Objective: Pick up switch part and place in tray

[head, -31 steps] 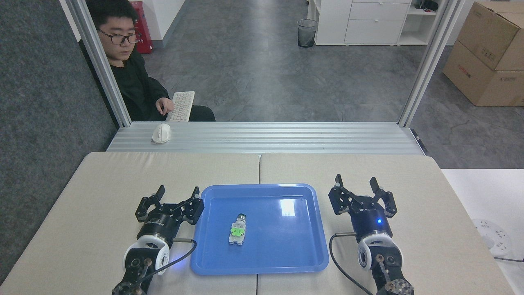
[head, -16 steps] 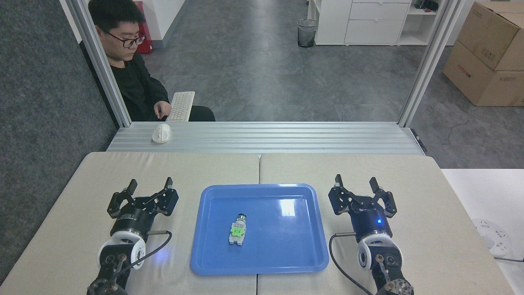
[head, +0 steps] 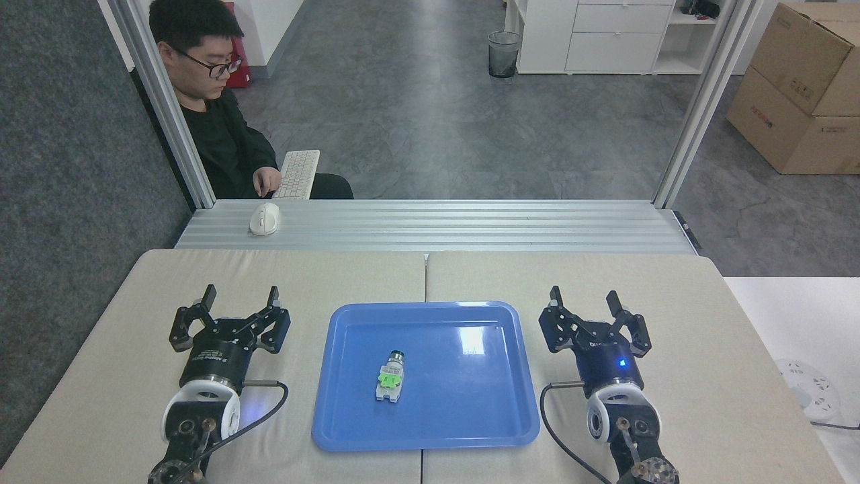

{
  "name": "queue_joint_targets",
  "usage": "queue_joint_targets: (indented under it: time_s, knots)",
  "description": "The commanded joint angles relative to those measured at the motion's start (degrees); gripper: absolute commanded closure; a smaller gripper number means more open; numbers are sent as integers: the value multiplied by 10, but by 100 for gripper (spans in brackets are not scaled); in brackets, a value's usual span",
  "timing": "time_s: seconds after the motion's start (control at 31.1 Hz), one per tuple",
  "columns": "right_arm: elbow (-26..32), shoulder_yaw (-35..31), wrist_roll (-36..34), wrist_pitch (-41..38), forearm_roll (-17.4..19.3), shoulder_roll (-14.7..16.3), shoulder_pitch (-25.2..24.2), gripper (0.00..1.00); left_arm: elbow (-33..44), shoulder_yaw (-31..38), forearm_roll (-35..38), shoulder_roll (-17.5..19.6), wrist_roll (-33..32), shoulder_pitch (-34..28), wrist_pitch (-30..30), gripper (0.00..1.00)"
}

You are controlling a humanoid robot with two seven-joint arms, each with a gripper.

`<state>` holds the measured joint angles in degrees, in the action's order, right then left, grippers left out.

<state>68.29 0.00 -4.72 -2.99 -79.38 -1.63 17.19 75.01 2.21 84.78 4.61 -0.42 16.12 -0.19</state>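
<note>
The switch part [head: 390, 378] lies inside the tray [head: 500, 430], long axis front-to-back, slightly nearer the left hand [head: 238, 297]; both hands, right hand [head: 583, 296] included, rest spread apart and empty.

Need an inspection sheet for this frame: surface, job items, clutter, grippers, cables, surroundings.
Surface: beige table, seam down the middle.
Job's things: switch part lies inside the blue tray, left of centre.
Clutter: nothing seen on the table.
Grippers: left gripper and right gripper open, empty, flanking the tray.
Cables: one black cable loops at each wrist.
Surroundings: person at keyboard, mouse, bin, cardboard boxes.
</note>
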Motion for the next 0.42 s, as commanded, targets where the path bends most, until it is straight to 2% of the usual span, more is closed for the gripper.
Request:
queue_joint_targets:
  time_s: [0.0, 0.39]
  knots:
    - [0, -4, 0, 0, 0, 0, 0, 0, 31, -1, 34, -33, 0, -6, -3, 0]
    - [0, -4, 0, 0, 0, 1, -1, 0, 32, -1, 21, -35, -2, -6, -4, 0]
